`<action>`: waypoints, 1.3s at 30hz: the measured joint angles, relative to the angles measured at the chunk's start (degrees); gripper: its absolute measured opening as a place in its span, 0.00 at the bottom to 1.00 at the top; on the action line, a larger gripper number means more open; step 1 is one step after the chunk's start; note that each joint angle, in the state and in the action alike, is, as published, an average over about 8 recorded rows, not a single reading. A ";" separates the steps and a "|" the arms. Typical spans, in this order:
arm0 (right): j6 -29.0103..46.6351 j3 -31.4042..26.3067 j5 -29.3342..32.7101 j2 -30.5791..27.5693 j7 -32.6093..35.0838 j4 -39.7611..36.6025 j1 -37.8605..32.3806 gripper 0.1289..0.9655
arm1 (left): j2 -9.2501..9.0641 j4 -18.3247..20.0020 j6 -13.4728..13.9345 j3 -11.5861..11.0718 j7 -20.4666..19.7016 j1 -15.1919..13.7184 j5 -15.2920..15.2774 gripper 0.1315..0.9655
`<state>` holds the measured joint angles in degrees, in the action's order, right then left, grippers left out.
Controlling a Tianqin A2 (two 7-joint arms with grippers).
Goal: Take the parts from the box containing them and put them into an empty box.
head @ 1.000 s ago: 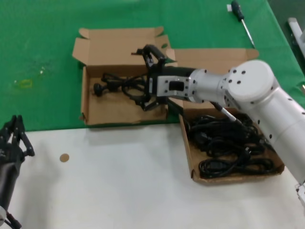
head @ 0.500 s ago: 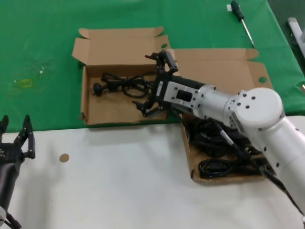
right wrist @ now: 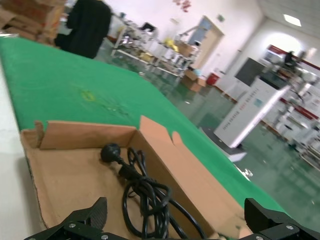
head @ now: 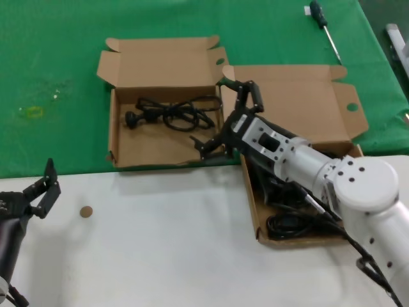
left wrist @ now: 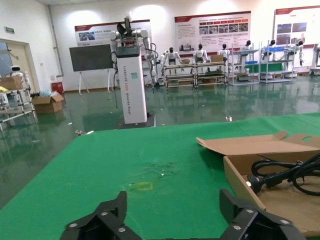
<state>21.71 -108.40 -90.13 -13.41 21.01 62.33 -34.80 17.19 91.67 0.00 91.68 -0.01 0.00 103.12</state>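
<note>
The smaller brown box lies at the back left with one black power cord coiled inside. To its right is the larger box, which holds several cords, partly hidden under my right arm. My right gripper hangs open and empty over the gap between the two boxes, at the smaller box's right wall. In the right wrist view the same cord lies in the smaller box just beyond the open right gripper. My left gripper waits open at the near left table edge.
A screwdriver lies on the green mat at the back right. There is a small brown disc on the white tabletop near my left gripper. The left wrist view looks across the mat to the smaller box.
My right gripper has drawn back to the right, from over the smaller box's floor to its right wall. The cord stays in the box. My left gripper has opened.
</note>
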 joint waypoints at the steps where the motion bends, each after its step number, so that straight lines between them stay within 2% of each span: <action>1: -0.45 0.35 -0.27 -0.08 -0.44 0.62 0.73 1.00 | 0.00 0.00 0.00 0.00 0.00 0.00 0.00 0.52; 4: -1.85 1.43 -1.11 -0.32 -1.79 2.50 2.97 1.00 | 0.00 0.00 0.00 0.00 0.02 0.00 0.00 0.52; 12: -5.59 4.30 -3.35 -0.97 -5.41 7.56 8.99 1.00 | 0.00 0.00 0.00 0.00 0.02 0.00 0.00 0.77; 21: -9.78 7.53 -5.86 -1.70 -9.46 13.22 15.68 1.00 | 0.00 0.00 0.00 0.00 0.00 0.00 0.00 0.92; 30: -13.97 10.76 -8.37 -2.43 -13.51 18.88 22.46 1.00 | 0.00 0.00 0.00 0.00 0.00 0.00 0.01 1.00; 39: -18.16 13.99 -10.88 -3.16 -17.57 24.54 29.15 1.00 | 0.00 0.00 0.00 0.00 0.00 0.00 0.01 1.00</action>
<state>3.55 -94.41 -101.01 -16.57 3.44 86.87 -5.65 17.19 91.67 0.00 91.67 -0.01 0.00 103.13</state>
